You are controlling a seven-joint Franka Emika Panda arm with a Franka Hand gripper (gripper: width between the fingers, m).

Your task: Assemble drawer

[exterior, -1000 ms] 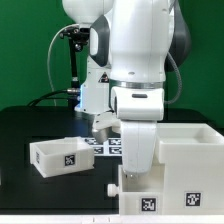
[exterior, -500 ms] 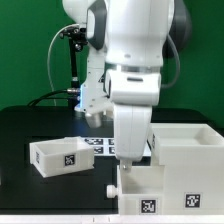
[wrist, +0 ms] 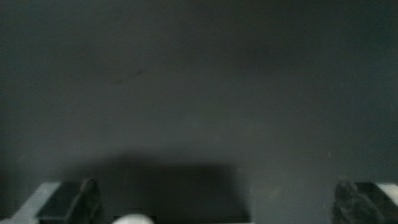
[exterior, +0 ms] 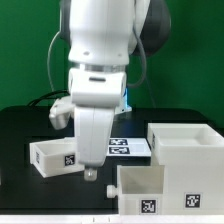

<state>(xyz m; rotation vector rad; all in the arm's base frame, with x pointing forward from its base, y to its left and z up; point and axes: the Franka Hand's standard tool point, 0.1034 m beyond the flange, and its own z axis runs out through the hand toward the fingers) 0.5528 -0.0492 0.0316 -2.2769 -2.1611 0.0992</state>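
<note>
The drawer parts are white plastic. One shallow tray (exterior: 52, 157) with a marker sits at the exterior view's left. A second tray (exterior: 150, 188) with a marker stands at the front. The tall square casing (exterior: 186, 150) stands at the right. My gripper (exterior: 92, 170) hangs low over the black table between the two trays, touching neither. In the wrist view my gripper (wrist: 217, 205) is open, with its fingers (wrist: 64, 200) far apart and only dark table between them. A small white blur (wrist: 130, 219) shows at the picture's edge.
The marker board (exterior: 128, 149) lies flat on the black table (exterior: 20, 130) behind my gripper, between the left tray and the casing. The arm's white body hides the middle of the scene. A green wall stands behind.
The arm has swung from above the front tray toward the exterior view's left. The gripper now hangs beside the left tray. The front tray and casing are uncovered.
</note>
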